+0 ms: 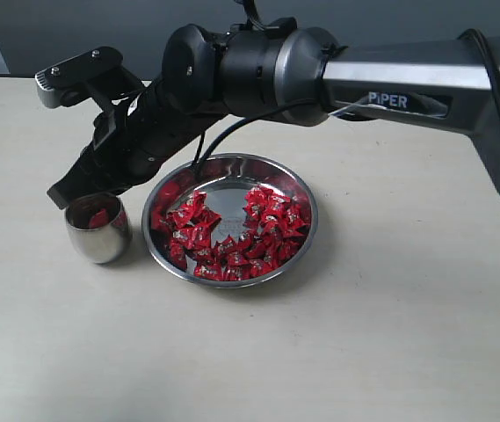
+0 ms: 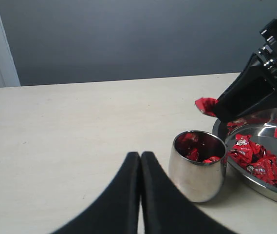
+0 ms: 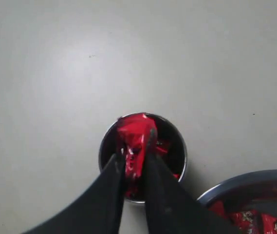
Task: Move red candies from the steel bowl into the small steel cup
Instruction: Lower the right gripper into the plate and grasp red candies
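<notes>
Directly below the right gripper [image 3: 136, 157]: the cup [image 3: 173, 139].
Gripper pinches one red candy [image 3: 136, 129] over the mouth, so it would drop in.

A pale cream, matt, flat worktop [image 1: 408, 352] carries two things. A wide, shallow, round polished steel bowl [image 1: 232, 176] sits flat on it. Just beside the bowl, to its left in the exterior view, a small, rounded, shiny steel cup [image 1: 100, 242] with no handle stands upright. Its side does not touch the bowl's rim. Behind the bowl, the worktop runs back to a dark grey wall [image 1: 56, 26].
</notes>
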`<state>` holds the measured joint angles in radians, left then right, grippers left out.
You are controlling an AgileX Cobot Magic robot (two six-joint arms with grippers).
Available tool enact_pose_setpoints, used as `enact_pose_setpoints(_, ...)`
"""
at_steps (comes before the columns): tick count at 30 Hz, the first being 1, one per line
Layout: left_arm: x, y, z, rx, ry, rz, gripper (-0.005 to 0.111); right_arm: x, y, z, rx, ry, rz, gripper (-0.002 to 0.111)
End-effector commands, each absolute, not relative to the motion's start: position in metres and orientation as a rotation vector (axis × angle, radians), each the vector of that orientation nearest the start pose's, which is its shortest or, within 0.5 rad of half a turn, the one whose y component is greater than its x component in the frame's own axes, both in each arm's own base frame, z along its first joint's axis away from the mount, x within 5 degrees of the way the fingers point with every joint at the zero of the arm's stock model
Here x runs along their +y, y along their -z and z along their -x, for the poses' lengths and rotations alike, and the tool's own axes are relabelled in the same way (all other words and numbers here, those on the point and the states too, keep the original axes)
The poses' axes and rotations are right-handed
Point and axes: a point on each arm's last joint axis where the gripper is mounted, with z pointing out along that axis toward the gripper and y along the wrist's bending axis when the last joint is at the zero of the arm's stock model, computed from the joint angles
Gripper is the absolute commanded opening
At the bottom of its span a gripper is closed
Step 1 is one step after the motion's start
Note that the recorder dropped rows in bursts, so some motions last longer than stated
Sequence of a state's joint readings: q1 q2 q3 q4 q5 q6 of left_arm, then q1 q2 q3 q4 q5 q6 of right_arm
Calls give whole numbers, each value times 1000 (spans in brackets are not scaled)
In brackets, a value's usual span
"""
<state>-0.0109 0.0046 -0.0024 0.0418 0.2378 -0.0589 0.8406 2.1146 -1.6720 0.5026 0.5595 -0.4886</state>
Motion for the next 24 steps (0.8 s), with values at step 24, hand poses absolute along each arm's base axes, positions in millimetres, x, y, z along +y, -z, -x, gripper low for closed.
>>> enact_pose_setpoints(24, 0, -192, -55, 1721, 15, 14, 0, 308, -130, -352, 2578, -279, 1227, 41)
